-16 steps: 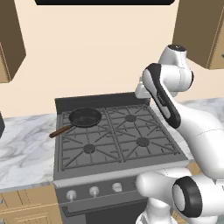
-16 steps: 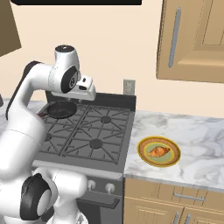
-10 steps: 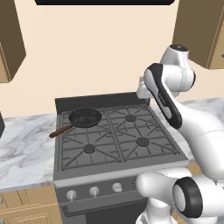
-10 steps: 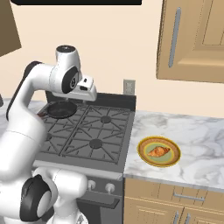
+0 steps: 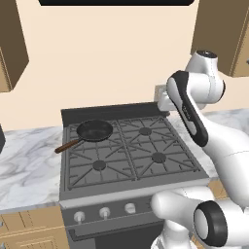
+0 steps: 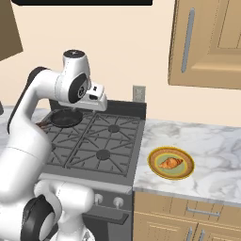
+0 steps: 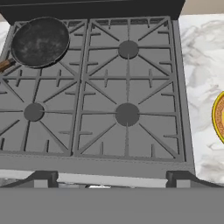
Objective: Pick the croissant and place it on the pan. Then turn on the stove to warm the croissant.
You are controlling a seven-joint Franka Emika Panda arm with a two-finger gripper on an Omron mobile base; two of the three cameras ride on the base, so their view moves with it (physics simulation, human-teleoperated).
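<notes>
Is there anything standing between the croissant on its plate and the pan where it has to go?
Nothing visible blocks the way. The croissant lies on the plate on the counter right of the stove. The pan sits empty on the back left burner. Between them are only bare grates. The gripper hangs open above the stove.

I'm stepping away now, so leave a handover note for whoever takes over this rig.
End effector: open, empty, high above the stove.
Croissant: on the green plate, on the counter to the right of the stove.
Pan: empty, on the back left burner, handle pointing left.
Done: nothing.
Left: pick the croissant, put it in the pan, turn on the stove at the front knobs.
</notes>
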